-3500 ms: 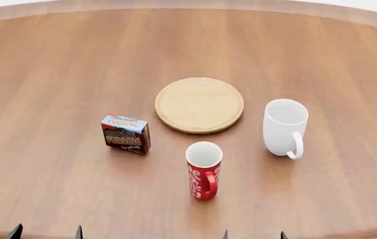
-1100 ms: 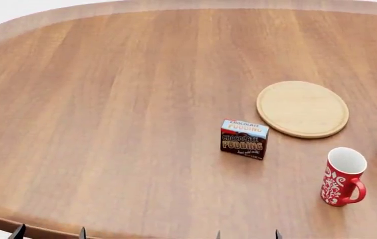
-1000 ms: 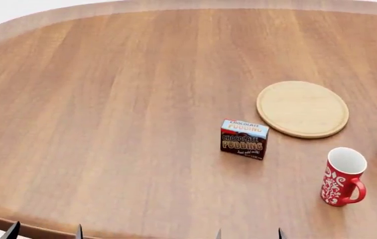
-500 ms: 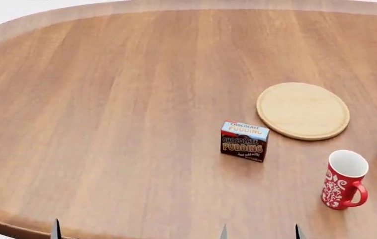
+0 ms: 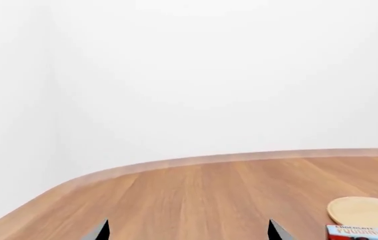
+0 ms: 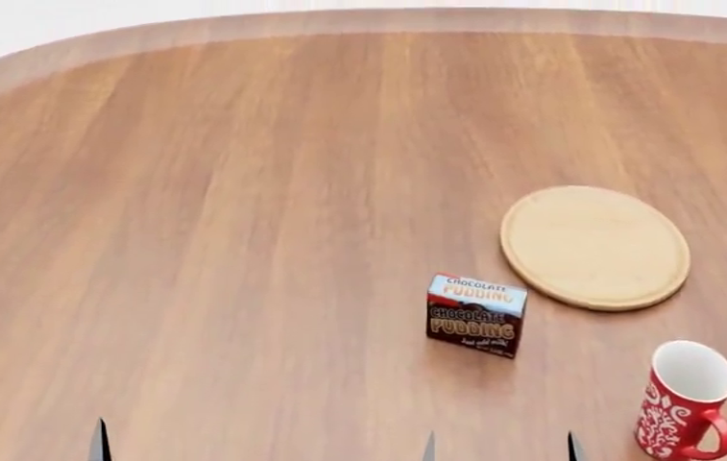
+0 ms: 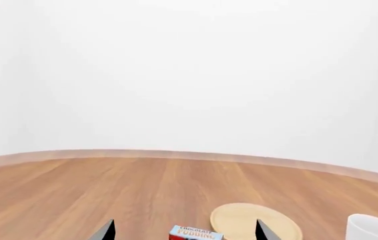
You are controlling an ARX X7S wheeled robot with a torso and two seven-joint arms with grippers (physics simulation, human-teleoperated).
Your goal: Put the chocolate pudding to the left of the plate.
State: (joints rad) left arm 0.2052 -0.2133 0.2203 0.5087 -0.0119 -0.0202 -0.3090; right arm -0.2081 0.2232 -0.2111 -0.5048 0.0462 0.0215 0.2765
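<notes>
Only the dark tips of the left fingers poke in at the near edge, spread apart, holding nothing. On the wooden worktop the chocolate pudding stands upright, at about seven o'clock from the plate, just beside it. The right fingers are spread too. A red mug stands at four o'clock from the pudding.

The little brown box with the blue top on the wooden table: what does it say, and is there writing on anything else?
"CHOCOLATE PUDDING", on the light-blue top of the small dark-brown chocolate pudding box.
"CHOCOLATE PUDDING", again on its dark front face, in larger letters.
A smaller white line beneath that is too small to read.
The red mug with white swirls carries only a pattern, no words.
The round light-wood plate and brown wooden table bear no writing.
</notes>
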